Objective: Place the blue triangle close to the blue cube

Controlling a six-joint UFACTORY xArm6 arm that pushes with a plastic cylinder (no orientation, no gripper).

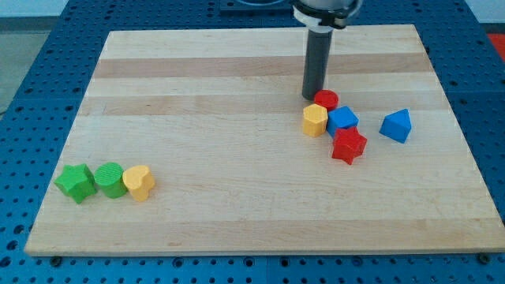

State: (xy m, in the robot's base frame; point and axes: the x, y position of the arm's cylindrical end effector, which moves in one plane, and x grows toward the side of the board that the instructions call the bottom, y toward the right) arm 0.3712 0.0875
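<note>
The pale wooden surface [237, 95] carries two groups of blocks. Toward the view's right, a red cylinder [327, 99], a yellow hexagonal block [315, 121], a blue cube [342, 119] and a red star-shaped block [349, 146] sit clustered and touching, with a blue triangle [396, 125] just beside them, apart, further right. At the view's lower left, a green star-shaped block [76, 182], a green cylinder [110, 179] and a yellow heart-shaped block [140, 182] lie in a row, touching.

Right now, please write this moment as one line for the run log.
tip beside red cylinder, at its left | blue triangle apart, right of blue cube | cube touches yellow block, red star | triangle not yet pushed close
</note>
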